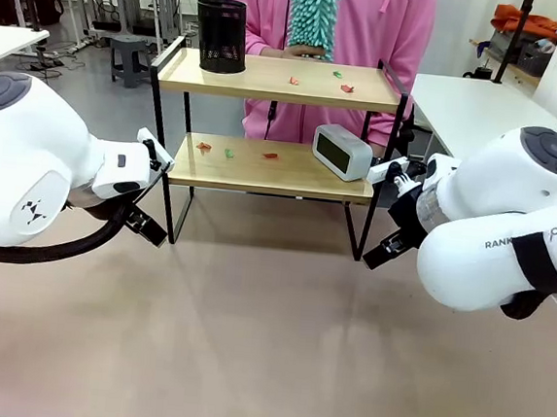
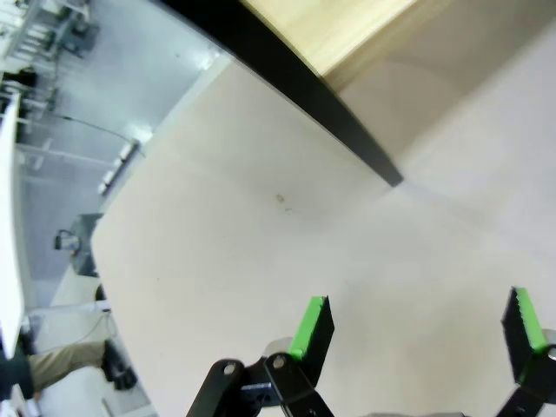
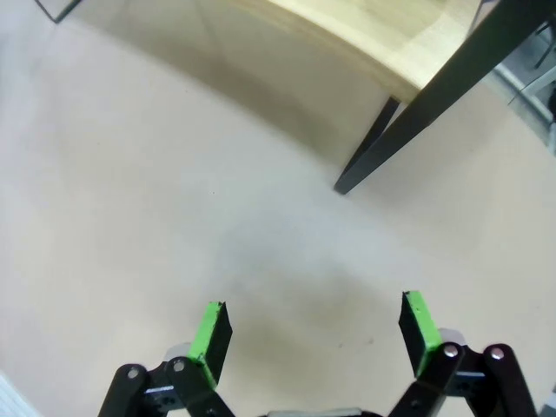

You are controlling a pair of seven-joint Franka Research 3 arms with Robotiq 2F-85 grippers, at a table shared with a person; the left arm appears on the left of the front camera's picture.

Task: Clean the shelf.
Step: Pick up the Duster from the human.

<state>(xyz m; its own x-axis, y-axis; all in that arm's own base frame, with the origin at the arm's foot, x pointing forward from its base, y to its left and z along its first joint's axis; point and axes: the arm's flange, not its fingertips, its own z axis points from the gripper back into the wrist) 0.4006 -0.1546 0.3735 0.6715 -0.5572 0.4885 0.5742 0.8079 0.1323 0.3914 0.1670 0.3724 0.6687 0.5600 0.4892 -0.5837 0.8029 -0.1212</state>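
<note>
In the front view, the shelf [image 1: 261,75] is seen between the two arms, just beyond both wrists. Scraps [image 1: 204,146] are scattered on both boards, and a cup [image 1: 220,35] and a clock [image 1: 342,152] are left standing there. A duster [image 1: 313,14] is held by the person behind. Cleaning is judged hardly begun.

In the left wrist view, the left gripper [image 2: 420,330] is spread wide and empty, with a shelf leg [image 2: 313,95] ahead of it, apart.

In the right wrist view, the right gripper [image 3: 314,332] is likewise wide and empty, with another leg [image 3: 434,95] ahead.
</note>
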